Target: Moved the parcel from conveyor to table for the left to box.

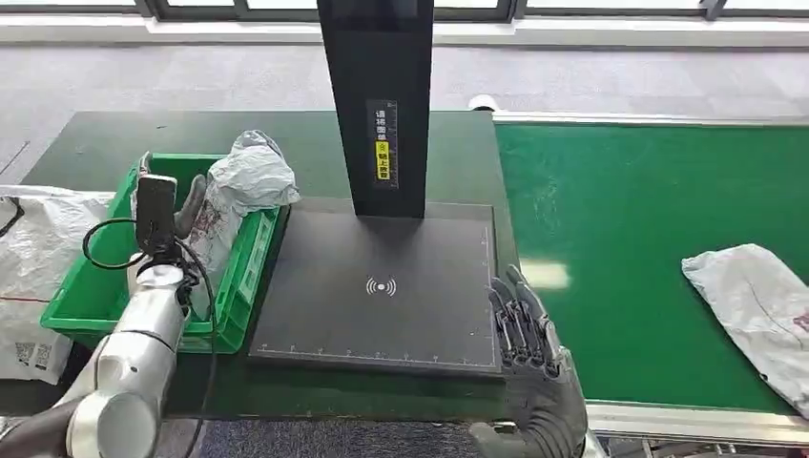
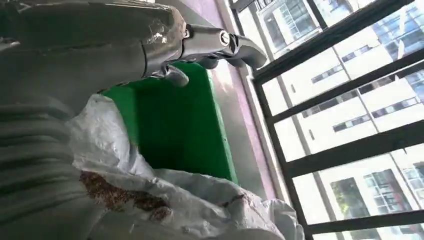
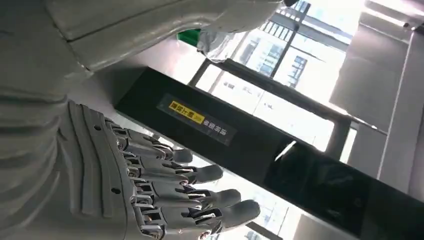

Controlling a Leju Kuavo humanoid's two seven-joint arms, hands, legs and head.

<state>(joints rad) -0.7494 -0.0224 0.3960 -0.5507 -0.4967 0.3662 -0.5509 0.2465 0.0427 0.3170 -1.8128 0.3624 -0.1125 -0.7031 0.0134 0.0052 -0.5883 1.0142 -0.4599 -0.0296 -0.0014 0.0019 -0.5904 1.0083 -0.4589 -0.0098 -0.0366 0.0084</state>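
From my head view, my left hand (image 1: 181, 215) is down in the green box (image 1: 86, 286) at the left end of the desk (image 1: 95, 143), its fingers against the white parcel (image 1: 243, 181) that stands half in the box and leans over the box's right wall. My wrist camera and its cable cover most of that hand, so from up there I cannot tell whether the fingers are closed on the plastic. My left wrist view is closer: the crumpled parcel (image 2: 150, 200), with a reddish-brown print on it, lies against my ribbed cover, the green box wall (image 2: 175, 125) is behind it, and my fingers (image 2: 220, 42) reach out straight above the bag rather than wrapping it. Even so, I cannot tell for sure whether I have hold of it.

My right hand (image 1: 525, 334) hangs at the near right corner of the black scanner pad (image 1: 382, 286), fingers extended and apart, holding nothing. My right wrist view confirms this: my fingers (image 3: 200, 175) are spread in a loose row with nothing between them, and beyond them is the black scanner post (image 3: 225, 135) with its yellow label.

My head view also shows a second white parcel (image 1: 754, 305) lying on the green conveyor (image 1: 620, 210) at the far right, well apart from my right hand, and another white bag (image 1: 29, 277) lies left of the box.
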